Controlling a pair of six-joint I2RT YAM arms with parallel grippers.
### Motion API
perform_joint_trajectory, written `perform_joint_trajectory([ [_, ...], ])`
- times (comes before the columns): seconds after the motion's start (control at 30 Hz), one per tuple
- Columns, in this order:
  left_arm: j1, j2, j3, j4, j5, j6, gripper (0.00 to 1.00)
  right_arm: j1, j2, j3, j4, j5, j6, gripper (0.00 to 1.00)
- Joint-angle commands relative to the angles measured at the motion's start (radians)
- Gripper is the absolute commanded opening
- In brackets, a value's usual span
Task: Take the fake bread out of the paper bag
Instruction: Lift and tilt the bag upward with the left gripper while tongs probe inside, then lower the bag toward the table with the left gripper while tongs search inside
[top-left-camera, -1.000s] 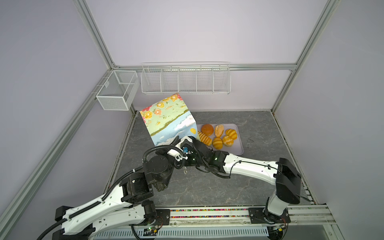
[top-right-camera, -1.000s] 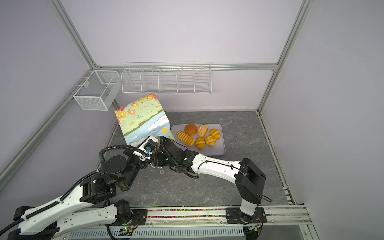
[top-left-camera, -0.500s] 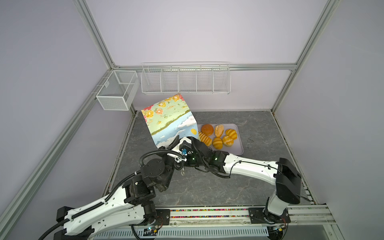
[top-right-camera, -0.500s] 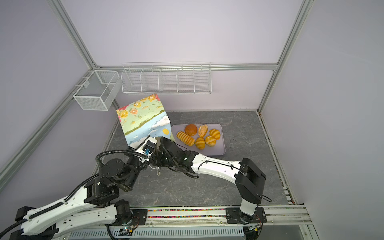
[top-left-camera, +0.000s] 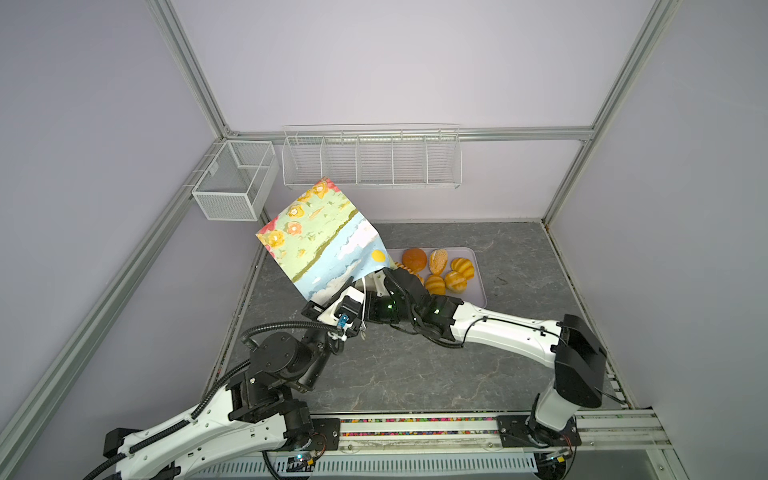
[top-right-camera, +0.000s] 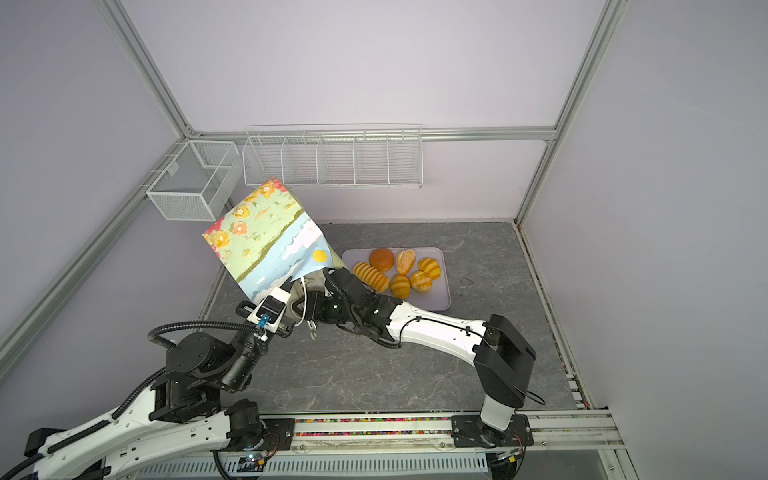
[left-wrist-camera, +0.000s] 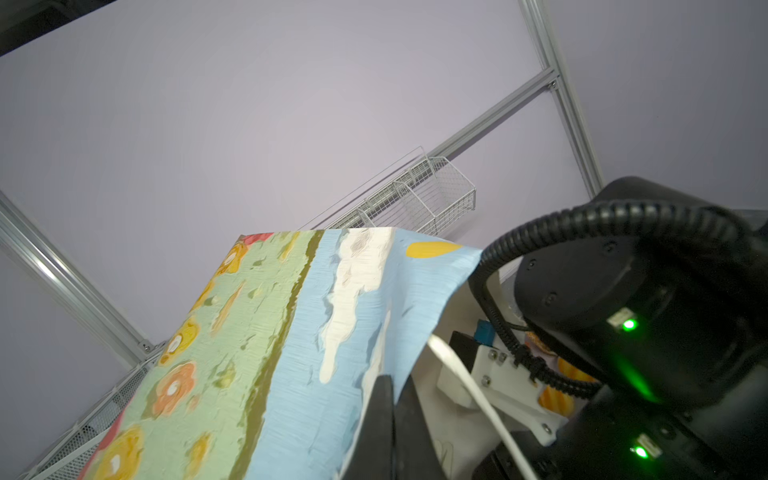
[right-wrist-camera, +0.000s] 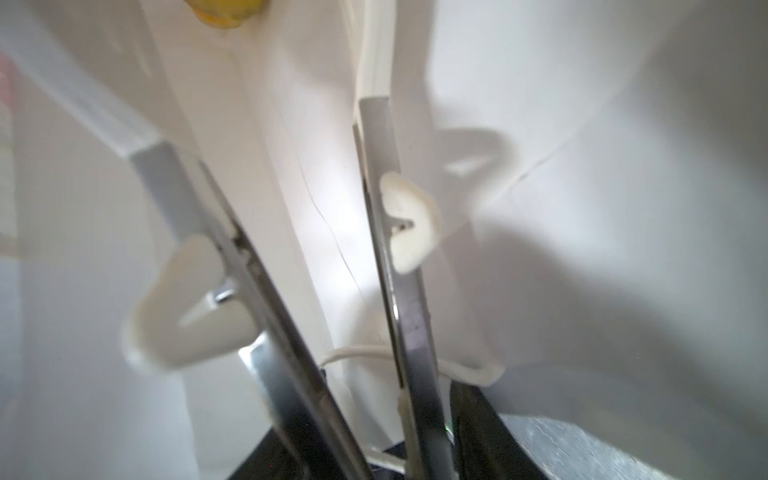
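Right tool (right-wrist-camera: 266, 124) inside paper bag (top-left-camera: 324, 241), jaws parted.

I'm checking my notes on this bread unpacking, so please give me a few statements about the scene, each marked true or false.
1. The left hand is shut on the rim of the tall paper gift bag with the sky-and-meadow print. True.
2. The paper gift bag stands upright on the dark grey table. False: it is tilted, with its base raised toward the back wall and its mouth facing the arms.
3. The right hand is inside the paper gift bag with its jaws apart. True.
4. The pale grey tray has nothing on it. False: six glossy orange-yellow toy breads lie on it.
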Motion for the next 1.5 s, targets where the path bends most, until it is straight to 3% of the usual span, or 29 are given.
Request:
perform_joint_trajectory([
  [0.0,-0.011,-0.035,0.047,0.046,0.11,0.002,0.0,-0.036,0.011,0.029,0.114,-0.01,0.018,0.51],
  [0.37,-0.013,-0.046,0.101,-0.019,0.198,0.027,0.0,-0.005,0.032,0.042,0.18,-0.087,-0.04,0.51],
  [0.6,-0.011,0.004,0.165,-0.128,0.215,0.051,0.0,-0.008,0.043,0.101,0.105,-0.132,-0.11,0.49],
  [0.67,-0.012,0.006,0.164,-0.144,0.2,0.055,0.0,-0.009,0.032,0.106,0.08,-0.128,-0.135,0.44],
  [0.8,-0.011,-0.002,0.14,-0.152,0.149,0.083,0.0,-0.009,-0.009,0.092,0.031,-0.1,-0.194,0.21],
  [0.97,-0.011,-0.015,0.097,-0.12,0.068,0.126,0.0,-0.009,-0.087,0.02,-0.021,-0.043,-0.245,0.08],
  [1.27,-0.008,0.046,0.022,-0.071,-0.096,0.155,0.0,0.014,-0.145,-0.071,-0.088,-0.02,-0.27,0.07],
  [1.47,0.024,0.077,0.004,-0.084,-0.16,0.1,0.0,0.055,-0.17,-0.088,-0.142,0.02,-0.284,0.07],
])
